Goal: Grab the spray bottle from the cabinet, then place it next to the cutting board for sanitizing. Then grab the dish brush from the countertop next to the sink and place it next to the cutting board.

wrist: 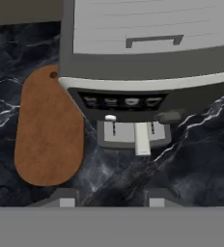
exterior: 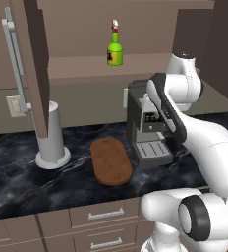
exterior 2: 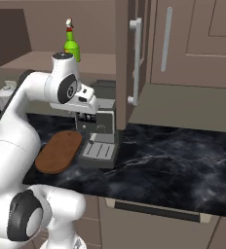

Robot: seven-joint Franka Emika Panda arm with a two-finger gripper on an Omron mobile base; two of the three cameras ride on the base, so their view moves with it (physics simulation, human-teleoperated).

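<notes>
Above our gripper [wrist: 109,198], well up and behind it, the spray bottle [exterior: 114,49] stands upright on the open cabinet [exterior: 86,66] shelf; our fingers are parted around nothing, hovering over the coffee machine [wrist: 147,72], the cutting board [wrist: 49,130] just beside on the countertop [wrist: 201,144].

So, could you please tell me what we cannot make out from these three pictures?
- Lime-green spray bottle on the shelf: label lettering too small in both base views.
- Dark reddish-brown oval cutting board: its right edge is hidden by the grey coffee machine in the hand view.
- Gripper: only its fingertips show above the grey hand body in the hand view.
- Black marble-look countertop: runs past the frame edges in every view.
</notes>
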